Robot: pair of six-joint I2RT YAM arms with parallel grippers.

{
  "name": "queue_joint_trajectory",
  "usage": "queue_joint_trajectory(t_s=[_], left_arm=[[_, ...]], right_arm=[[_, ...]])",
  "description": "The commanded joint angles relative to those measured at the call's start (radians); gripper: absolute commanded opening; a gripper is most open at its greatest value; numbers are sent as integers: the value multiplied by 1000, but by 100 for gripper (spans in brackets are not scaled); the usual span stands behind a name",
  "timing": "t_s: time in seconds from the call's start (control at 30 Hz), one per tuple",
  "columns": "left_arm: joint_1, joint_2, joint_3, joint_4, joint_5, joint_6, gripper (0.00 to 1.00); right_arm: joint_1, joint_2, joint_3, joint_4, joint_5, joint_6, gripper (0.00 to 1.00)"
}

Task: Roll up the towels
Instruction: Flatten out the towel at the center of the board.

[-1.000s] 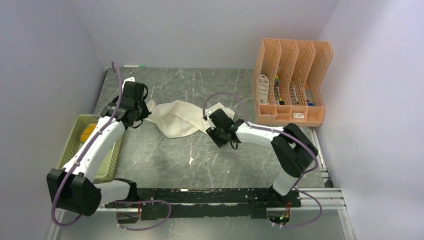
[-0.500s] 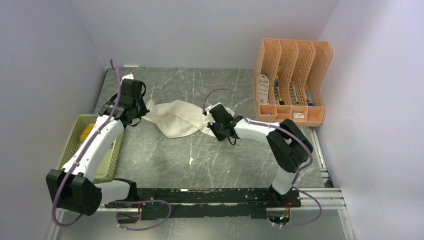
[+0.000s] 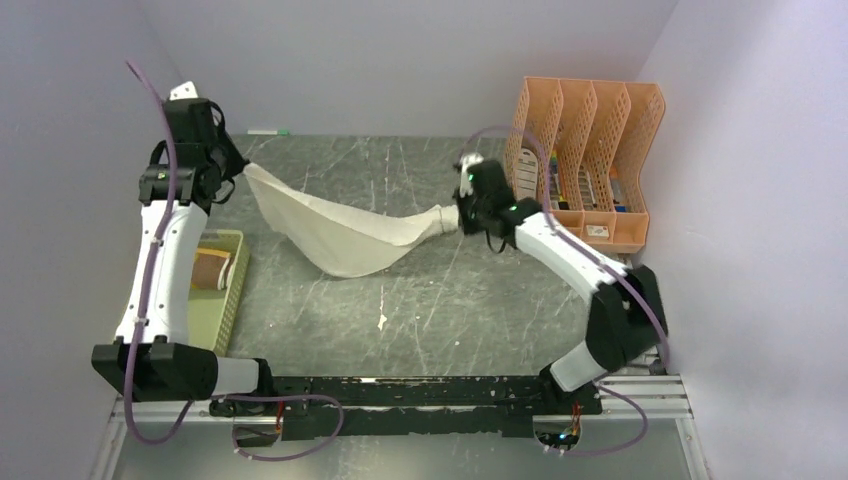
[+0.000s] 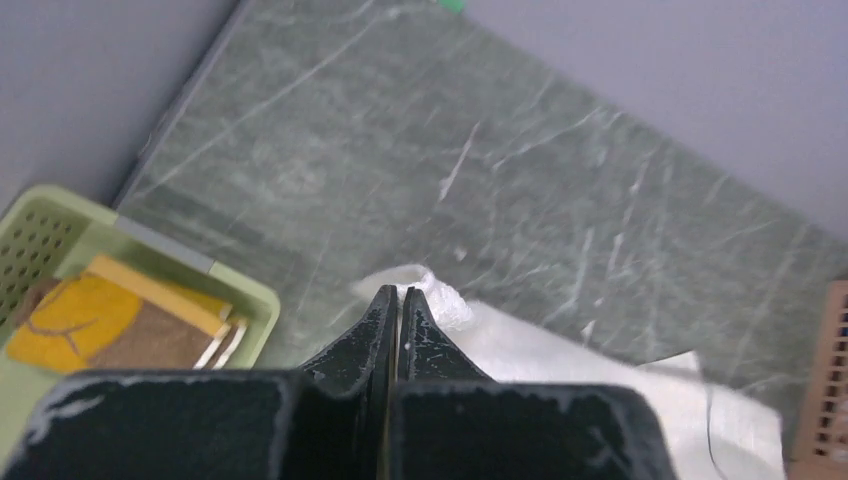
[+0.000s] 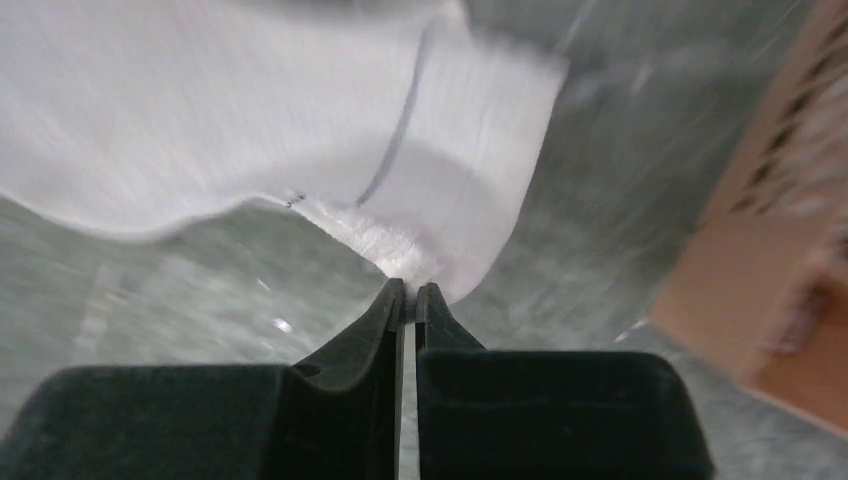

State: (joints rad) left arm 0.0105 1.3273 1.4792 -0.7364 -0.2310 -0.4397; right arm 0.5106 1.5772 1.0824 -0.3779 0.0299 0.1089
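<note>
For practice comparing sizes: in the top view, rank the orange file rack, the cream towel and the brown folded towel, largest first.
1. Orange plastic file rack
2. Cream-white cloth towel, stretched out
3. Brown folded cloth towel, clearly smallest

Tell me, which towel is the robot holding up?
The cream-white towel, stretched between the left tool and right tool. The brown-and-yellow towel lies in the green basket.
</note>
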Motion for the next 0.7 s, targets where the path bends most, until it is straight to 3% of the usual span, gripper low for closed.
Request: queue_joint_trajectory(t_s=[0.0, 0.27, 0.67], left_arm=[[16, -12, 138, -19, 19, 6, 7], [62, -75, 343, -127, -43, -62, 7], [60, -463, 264, -327, -237, -225, 7]], right_arm=[[3, -177, 251, -74, 31, 8, 0], [3, -350, 543, -211, 49, -19, 0], [3, -740, 498, -290, 98, 43, 0]])
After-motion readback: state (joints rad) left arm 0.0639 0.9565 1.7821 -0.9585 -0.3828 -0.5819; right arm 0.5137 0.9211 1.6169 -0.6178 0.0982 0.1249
